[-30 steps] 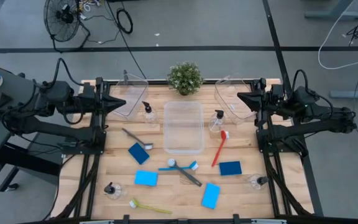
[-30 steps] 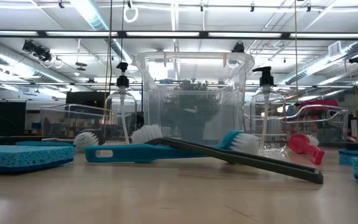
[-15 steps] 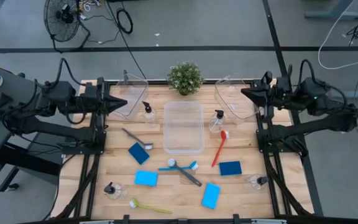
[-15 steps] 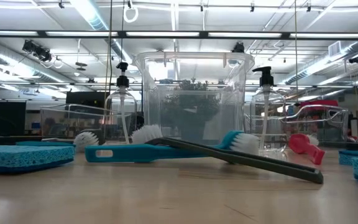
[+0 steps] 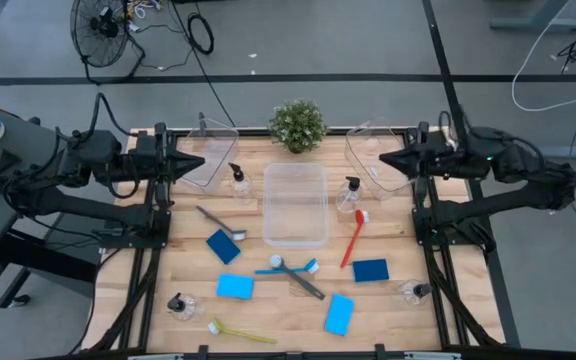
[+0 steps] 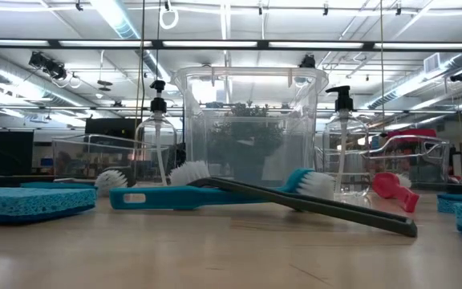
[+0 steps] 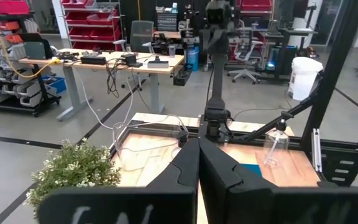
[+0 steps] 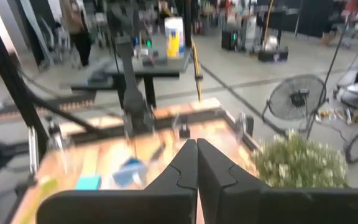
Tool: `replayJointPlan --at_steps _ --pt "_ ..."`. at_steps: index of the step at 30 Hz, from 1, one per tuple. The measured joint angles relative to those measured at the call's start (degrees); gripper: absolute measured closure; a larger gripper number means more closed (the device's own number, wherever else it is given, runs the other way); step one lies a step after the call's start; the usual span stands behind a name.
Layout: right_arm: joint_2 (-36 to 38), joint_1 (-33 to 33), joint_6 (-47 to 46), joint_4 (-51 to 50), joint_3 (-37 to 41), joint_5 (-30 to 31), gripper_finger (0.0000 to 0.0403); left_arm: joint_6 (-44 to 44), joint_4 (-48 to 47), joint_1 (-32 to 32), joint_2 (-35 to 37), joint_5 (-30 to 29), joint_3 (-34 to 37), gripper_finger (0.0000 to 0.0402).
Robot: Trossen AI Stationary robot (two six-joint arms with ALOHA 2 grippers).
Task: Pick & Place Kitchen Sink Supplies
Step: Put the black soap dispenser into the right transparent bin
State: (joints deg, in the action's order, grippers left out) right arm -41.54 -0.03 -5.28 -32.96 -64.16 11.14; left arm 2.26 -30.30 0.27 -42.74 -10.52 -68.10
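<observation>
Several blue sponges point(image 5: 235, 287) lie flat on the wooden table. Around them lie long-handled brushes: a red one point(image 5: 354, 238), a blue one point(image 5: 288, 268) with a dark grey one point(image 6: 311, 207) crossing over it, and a yellow-green one point(image 5: 241, 331). Small clear pump bottles point(image 5: 349, 193) stand upright. My left gripper point(image 5: 200, 163) is shut high over the table's left edge, pointing level toward the right. My right gripper point(image 5: 383, 160) is shut high over the right edge, facing it. In the wrist views the left gripper point(image 7: 198, 146) and the right gripper point(image 8: 196, 146) have nothing between their fingers.
A clear bin point(image 5: 295, 204) stands at the table's middle. Two more clear bins point(image 5: 208, 155) point(image 5: 373, 155) sit at the far left and far right under the grippers. A small potted plant point(image 5: 297, 124) stands at the far edge. Dark frame rails run along both sides.
My right arm has shifted its pose over the table's right edge. Its wrist has turned a little and its gripper has tipped, staying shut. Nothing on the table has moved.
</observation>
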Motion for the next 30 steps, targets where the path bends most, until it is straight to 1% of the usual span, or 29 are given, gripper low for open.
replayJointPlan --at_steps 7,15,19,22,30 --pt "-2.37 0.0 0.2 -4.94 0.0 -0.02 0.04 -0.02 -0.02 0.0 -0.01 0.02 0.0 0.0381" --pt "-4.66 0.0 -0.33 -6.59 0.0 -0.02 0.0399 -0.02 -0.04 0.0 -0.02 0.02 0.0 0.0385" --pt "-6.16 0.0 -2.84 -8.23 0.0 0.87 0.0396 0.0 -0.04 0.0 -0.02 0.02 0.0 0.0385" --pt "-6.84 0.0 -4.59 -9.22 0.0 2.36 0.0383 0.0 -0.05 0.0 -0.01 0.02 0.0 0.0385" --pt "-8.52 0.0 -4.79 -12.52 0.0 2.99 0.0331 0.02 -1.34 0.0 -0.02 0.02 0.0 0.0385"
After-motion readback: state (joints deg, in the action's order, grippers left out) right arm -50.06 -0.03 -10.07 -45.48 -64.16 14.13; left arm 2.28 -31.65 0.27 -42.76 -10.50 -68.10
